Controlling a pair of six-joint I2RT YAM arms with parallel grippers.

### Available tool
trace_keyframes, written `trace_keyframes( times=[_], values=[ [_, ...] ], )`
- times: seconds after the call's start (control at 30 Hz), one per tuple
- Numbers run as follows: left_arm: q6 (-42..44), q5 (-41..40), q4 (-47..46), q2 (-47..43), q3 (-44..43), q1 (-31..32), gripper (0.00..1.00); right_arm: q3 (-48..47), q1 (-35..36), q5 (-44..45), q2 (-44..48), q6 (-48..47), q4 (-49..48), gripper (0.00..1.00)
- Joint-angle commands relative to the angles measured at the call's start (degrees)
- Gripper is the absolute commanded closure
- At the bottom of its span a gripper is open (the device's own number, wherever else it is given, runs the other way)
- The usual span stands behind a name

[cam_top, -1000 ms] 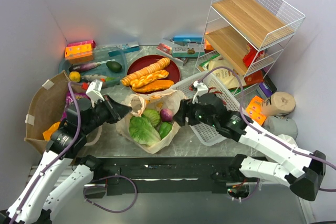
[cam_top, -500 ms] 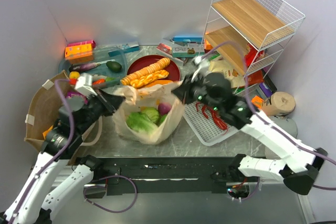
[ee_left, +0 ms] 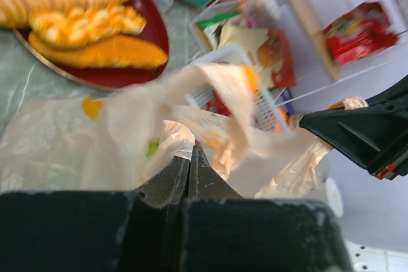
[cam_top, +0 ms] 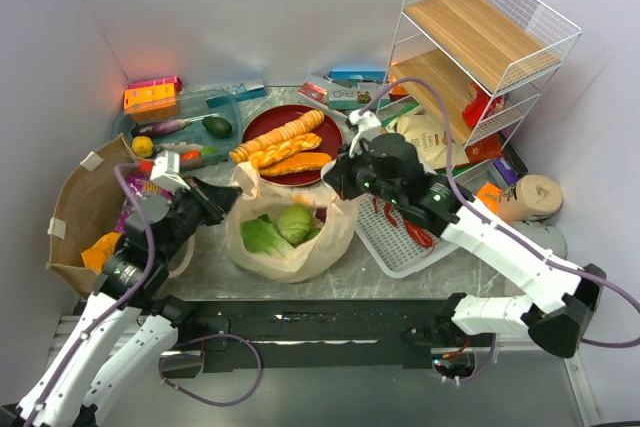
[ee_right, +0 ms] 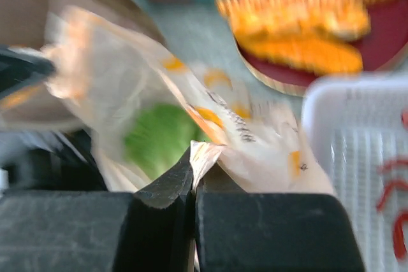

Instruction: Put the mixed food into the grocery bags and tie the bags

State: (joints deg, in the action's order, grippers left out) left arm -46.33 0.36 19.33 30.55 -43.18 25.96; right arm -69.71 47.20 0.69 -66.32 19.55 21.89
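Tan plastic handles of the grocery bag (cam_top: pixel 296 255) are clamped, one in the left gripper (cam_top: pixel 224 202), one in the right gripper (cam_top: pixel 336 179). The filled bag is slung between and below both jaws, its mouth stretched along the line joining them.

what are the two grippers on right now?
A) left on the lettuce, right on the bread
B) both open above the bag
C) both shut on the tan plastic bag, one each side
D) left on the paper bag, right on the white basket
C: the left gripper and the right gripper each pinch a bunch of the tan plastic bag at opposite sides, with their jaws closed.
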Motion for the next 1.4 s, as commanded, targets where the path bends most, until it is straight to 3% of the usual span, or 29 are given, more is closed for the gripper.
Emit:
trace_keyframes(
  times=[0.0, 0.03, 0.1, 0.2, 0.3, 0.4, 0.67, 0.9, 1.2, 1.37],
  values=[
    [0.18, 2.28, -6.5, -0.75, 3.1, -0.2, 0.99, -2.79, -0.27, 2.3, 0.93, -2.32, 5.61, 0.78],
    [0.62, 2.19, -6.67, -1.01, 3.54, -0.29, 0.99, -3.58, -0.09, 2.39, 1.46, -3.28, 6.32, 0.45],
    [1.32, 2.01, -7.55, -1.54, 3.89, -0.2, 0.99, -5.43, -0.18, 1.86, 4.08, -4.86, 7.64, 0.23],
    [2.2, 1.57, -8.26, -2.59, 3.8, -0.2, 0.99, -6.75, 0.0, 3.17, 8.73, -5.66, 7.91, 0.15],
    [2.73, 2.8, -9.4, -3.38, 3.8, -0.2, 0.99, -5.18, 0.26, 4.68, 13.32, -7.23, 3.18, 0.16],
    [2.38, 4.38, -10.45, -3.48, 4.07, -0.2, 0.99, -4.03, 0.52, -1.98, 13.42, -8.12, -1.39, 0.2],
    [1.06, 5.7, -13.0, -3.74, 5.38, -0.2, 0.99, -8.33, 5.88, -21.32, -4.13, -3.56, -12.65, 0.3],
    [0.01, 6.32, -13.79, -4.61, 6.26, -0.2, 0.99, -11.42, 6.24, -20.03, -13.65, 3.9, -10.9, 0.3],
    [-2.45, 8.6, -17.66, -4.53, 8.9, -0.2, 0.99, 0.1, 6.15, -21.61, -12.77, 14.71, -28.45, 0.26],
    [-3.77, 9.66, -20.91, -4.35, 10.04, -0.29, 0.99, -0.69, 6.06, -23.18, -16.2, 15.51, -29.79, 0.28]
  ],
)
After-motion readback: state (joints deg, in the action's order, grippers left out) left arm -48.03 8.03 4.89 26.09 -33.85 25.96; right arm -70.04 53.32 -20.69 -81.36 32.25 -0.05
